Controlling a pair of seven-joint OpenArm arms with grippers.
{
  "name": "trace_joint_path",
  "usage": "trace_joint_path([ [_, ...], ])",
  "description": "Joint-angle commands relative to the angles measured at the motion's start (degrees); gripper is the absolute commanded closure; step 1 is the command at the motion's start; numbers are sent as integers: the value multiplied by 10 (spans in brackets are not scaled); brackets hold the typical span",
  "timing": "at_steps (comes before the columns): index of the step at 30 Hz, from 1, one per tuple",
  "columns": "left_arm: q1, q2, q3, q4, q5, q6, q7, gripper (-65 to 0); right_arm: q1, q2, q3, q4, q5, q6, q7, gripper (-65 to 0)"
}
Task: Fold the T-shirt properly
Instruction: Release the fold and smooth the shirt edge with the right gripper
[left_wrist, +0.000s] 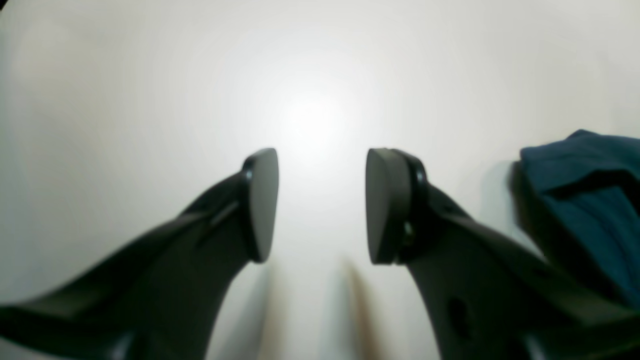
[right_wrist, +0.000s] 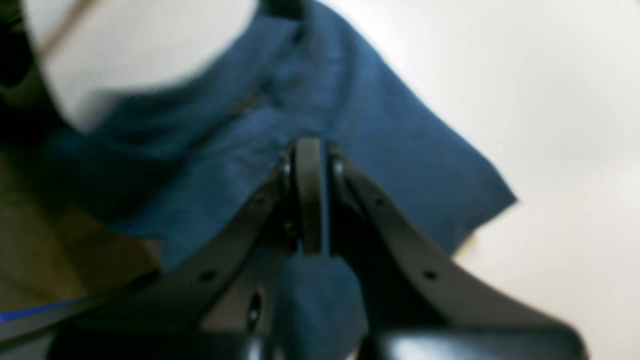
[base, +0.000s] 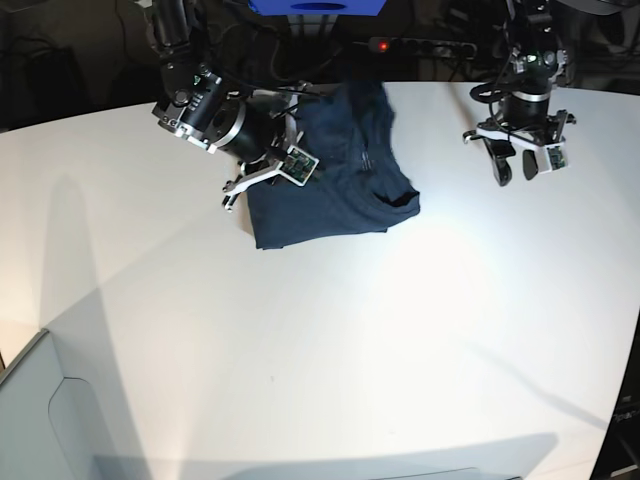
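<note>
T-shirt (base: 330, 185) lies bunched toward the far side of the white worktop (base: 330, 350), partly folded, with a rumpled edge sticking out on its near right.

Going left to right in the base view: the right gripper (base: 262, 170) sits at the shirt's left edge, its jaws shut on a pinch of the cloth. To do this fold well, I judge it should carry that pinched edge low and level across the body of the shirt, keep the cloth taut so no crease is trapped underneath, and let go only when the edges line up. The rumpled part wants smoothing first, or the fold will sit lumpy. Further right, the left gripper (base: 525, 165) hangs above bare worktop, well apart from the shirt, its jaws partly open and holding nothing; it could pin the opposite edge while the right one pulls.

The right wrist view shows what the base view cannot: blue cloth caught between the closed pads and trailing below them. The left wrist view confirms a clear gap between its pads (left_wrist: 262, 205), with only white surface behind and a corner of the shirt at its right margin. Only the base view shows the shirt's whole outline.
</note>
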Motion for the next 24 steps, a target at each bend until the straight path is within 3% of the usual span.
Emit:
trace_joint_path([
  [1,1,-4,-13,13,-1,2,-13,-277,-2,-4,-2,3,10,3,13,-1],
  [9,1,-4,-18,13,-1,2,-13,-279,-19,-4,-69,-61,9,3,19,-1],
  [12,1,-4,-14,13,-1,2,-13,-320,-18,-4,-68,-43,9,3,19,-1],
  [16,1,-4,-15,10,-1,2,-13,-368,-18,-5,-16,3,8,3,14,-2],
  [24,5,19,-11,7,-2,2,-13,-369,52,-30,75,-20,10,3,-32,-6],
])
